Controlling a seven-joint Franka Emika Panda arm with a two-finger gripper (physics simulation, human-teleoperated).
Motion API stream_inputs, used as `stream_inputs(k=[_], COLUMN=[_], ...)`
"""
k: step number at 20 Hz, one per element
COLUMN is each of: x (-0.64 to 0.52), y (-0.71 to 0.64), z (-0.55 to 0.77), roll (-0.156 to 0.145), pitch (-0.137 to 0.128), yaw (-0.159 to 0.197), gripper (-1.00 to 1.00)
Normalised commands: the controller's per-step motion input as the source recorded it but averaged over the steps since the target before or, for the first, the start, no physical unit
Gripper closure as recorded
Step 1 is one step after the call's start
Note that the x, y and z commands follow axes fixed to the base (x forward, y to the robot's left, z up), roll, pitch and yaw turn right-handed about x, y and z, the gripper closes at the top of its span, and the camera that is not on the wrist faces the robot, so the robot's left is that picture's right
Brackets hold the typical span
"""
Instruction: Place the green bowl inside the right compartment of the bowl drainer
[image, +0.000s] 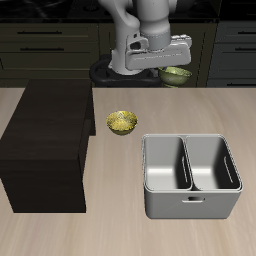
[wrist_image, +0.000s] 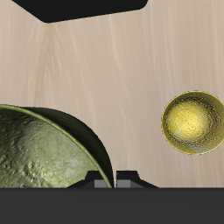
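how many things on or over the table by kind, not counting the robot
bowls: 2, the green bowl at the hand and a yellow bowl on the table
bowl drainer: 1
dark cabinet: 1
total: 4

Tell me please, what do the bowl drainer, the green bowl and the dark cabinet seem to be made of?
The bowl drainer looks like grey metal with a smooth satin finish: even colour, soft shading on its walls. The green bowl, held at the gripper, looks like glazed ceramic: mottled olive inside with a dull sheen, though a render leaves this open. The cabinet seems dark brown wood, matte; no grain is clear.
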Motion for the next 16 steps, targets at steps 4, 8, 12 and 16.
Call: stream_inputs(k=[4,8,12,16], x=[0.07,0.19,0.21,0.20], y=[-0.08,-0.05,-0.02,0.00], z=[0.22,0.23,0.26,0.20], roll=[-0.044,-0.049,-0.060,-0.039], pitch=[-0.037,-0.034,-0.061,-0.038], yaw=[0.029,0.042,0.059,0.045], gripper=[1.00,1.00,1.00,1.00])
